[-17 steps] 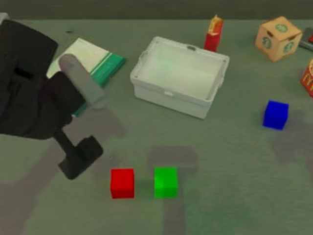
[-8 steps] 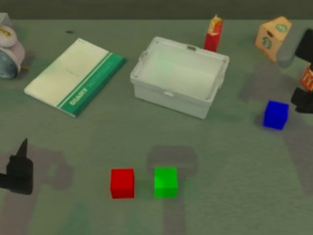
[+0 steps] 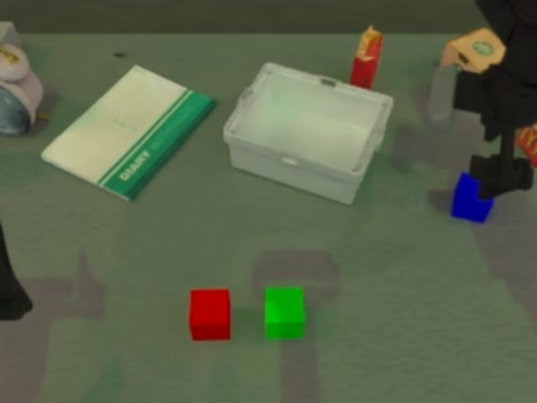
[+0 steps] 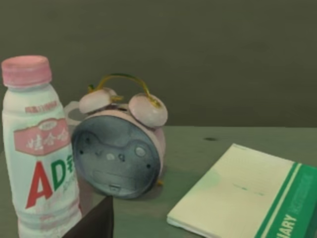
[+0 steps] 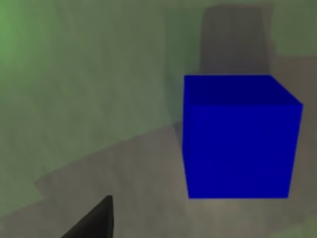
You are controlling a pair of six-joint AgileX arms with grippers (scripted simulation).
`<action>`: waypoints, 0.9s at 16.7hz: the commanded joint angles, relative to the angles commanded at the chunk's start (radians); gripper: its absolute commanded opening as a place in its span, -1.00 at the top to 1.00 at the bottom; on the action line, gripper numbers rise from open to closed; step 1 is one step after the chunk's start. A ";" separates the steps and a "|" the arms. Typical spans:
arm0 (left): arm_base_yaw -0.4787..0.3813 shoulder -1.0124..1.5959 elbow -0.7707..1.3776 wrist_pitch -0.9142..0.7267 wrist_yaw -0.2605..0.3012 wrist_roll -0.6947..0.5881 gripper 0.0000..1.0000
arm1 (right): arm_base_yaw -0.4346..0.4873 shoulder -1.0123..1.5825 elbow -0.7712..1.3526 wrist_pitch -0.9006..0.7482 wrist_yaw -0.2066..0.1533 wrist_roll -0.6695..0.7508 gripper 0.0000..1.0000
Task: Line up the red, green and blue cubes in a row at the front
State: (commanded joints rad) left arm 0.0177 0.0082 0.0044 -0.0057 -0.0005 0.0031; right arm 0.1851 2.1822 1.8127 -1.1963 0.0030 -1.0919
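The red cube (image 3: 210, 313) and the green cube (image 3: 284, 311) sit side by side near the table's front, a small gap between them. Far to the right and further back sits the blue cube (image 3: 466, 206). My right gripper (image 3: 501, 178) hangs open just over the blue cube's back right corner and covers part of it. In the right wrist view the blue cube (image 5: 240, 136) fills the picture close ahead, and one dark fingertip (image 5: 96, 218) shows beside it. My left gripper (image 3: 8, 294) is parked at the table's left edge, open and holding nothing.
A white bin (image 3: 252, 143) stands at the middle back, a green-edged diary (image 3: 126, 130) to its left. An alarm clock (image 3: 13, 101) and a bottle (image 4: 39, 148) are at the back left. A red fries box (image 3: 367, 57) and a tan logo cube (image 3: 474, 49) stand at the back right.
My left arm has pulled away from the red cube to the left edge. My right arm has come in from the right to above the blue cube. No cube has moved.
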 joint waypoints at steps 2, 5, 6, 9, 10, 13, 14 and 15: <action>0.002 -0.008 -0.004 0.006 0.000 -0.003 -1.00 | 0.001 0.008 0.007 -0.004 0.000 -0.004 -1.00; 0.002 -0.008 -0.004 0.006 0.000 -0.003 -1.00 | -0.005 0.006 0.005 -0.002 0.000 -0.003 -1.00; 0.002 -0.008 -0.004 0.006 0.000 -0.003 -1.00 | -0.004 0.007 0.002 0.002 0.000 -0.004 -1.00; 0.002 -0.008 -0.004 0.006 0.000 -0.003 -1.00 | 0.000 0.030 -0.050 0.072 0.000 -0.005 -1.00; 0.002 -0.008 -0.004 0.006 0.000 -0.003 -1.00 | 0.000 0.042 -0.075 0.115 0.000 -0.004 -1.00; 0.002 -0.008 -0.004 0.006 0.000 -0.003 -1.00 | 0.002 0.080 -0.151 0.233 0.001 -0.002 -1.00; 0.002 -0.008 -0.004 0.006 0.000 -0.003 -1.00 | 0.002 0.089 -0.167 0.255 0.001 -0.002 -1.00; 0.002 -0.008 -0.004 0.006 0.000 -0.003 -1.00 | 0.002 0.094 -0.176 0.265 0.001 -0.002 -1.00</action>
State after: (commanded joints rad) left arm 0.0200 0.0000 0.0000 0.0000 0.0000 0.0000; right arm 0.1873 2.2763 1.6369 -0.9309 0.0038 -1.0938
